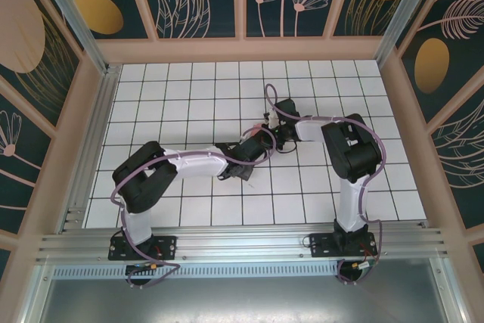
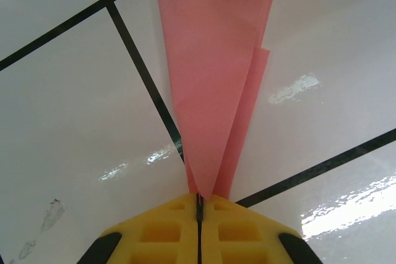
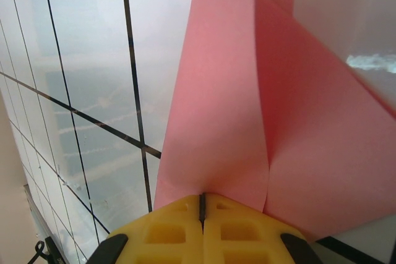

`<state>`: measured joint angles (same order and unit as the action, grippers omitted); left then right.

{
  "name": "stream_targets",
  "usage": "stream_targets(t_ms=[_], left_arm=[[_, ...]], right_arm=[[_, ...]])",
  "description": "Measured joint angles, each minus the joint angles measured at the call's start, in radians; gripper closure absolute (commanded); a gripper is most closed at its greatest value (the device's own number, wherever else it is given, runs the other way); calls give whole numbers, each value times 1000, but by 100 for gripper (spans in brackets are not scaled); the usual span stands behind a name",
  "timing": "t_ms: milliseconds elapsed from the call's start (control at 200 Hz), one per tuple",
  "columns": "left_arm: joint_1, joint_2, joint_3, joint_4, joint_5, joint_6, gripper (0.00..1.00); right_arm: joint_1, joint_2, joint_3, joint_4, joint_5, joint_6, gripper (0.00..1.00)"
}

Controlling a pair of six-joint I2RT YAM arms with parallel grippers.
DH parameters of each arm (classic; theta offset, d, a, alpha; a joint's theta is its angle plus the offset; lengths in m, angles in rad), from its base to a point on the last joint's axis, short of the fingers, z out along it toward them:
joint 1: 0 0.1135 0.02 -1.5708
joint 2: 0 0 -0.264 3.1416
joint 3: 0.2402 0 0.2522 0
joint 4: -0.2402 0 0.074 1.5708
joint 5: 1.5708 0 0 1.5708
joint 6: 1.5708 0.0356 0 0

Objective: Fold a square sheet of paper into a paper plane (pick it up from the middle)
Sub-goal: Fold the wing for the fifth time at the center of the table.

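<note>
The left gripper point(image 2: 198, 202) is clenched on the narrow tip of the salmon-pink paper plane point(image 2: 210, 85), and the right gripper point(image 3: 202, 199) is pinched tight on its wider end. The plane stretches between them over the middle of the tiled table point(image 2: 62, 122).

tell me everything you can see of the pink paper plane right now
The paper plane is thin, plain salmon-pink paper folded into a slim layered dart, with a stepped flap edge along one side. Its narrow point runs into the shut left gripper; the wider folded end, showing a long crease between two panels, is pinched in the shut right gripper. It stretches between them over the white tiled table; whether it touches the tiles I cannot tell.
</note>
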<state>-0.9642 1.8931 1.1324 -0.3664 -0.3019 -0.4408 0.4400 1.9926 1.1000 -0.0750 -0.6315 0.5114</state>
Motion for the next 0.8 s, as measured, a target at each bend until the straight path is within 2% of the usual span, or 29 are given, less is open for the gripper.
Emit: stream_targets(t_ms=[180, 340, 415, 570, 651, 801], left_arm=[[-37, 40, 48, -60, -82, 3, 91], [-44, 49, 60, -80, -109, -5, 78], [-42, 45, 62, -84, -106, -11, 68], [-21, -31, 38, -43, -23, -44, 56], [25, -116, -13, 33, 48, -71, 57], [151, -235, -144, 255, 232, -163, 75]], right_arm=[[-1, 2, 0, 5, -8, 3, 97], [-5, 8, 0, 15, -24, 8, 97], [-6, 10, 0, 16, -27, 11, 97], [-8, 13, 0, 21, -37, 15, 97], [-10, 16, 0, 24, -43, 16, 97], [-13, 20, 2, 26, -55, 18, 97]])
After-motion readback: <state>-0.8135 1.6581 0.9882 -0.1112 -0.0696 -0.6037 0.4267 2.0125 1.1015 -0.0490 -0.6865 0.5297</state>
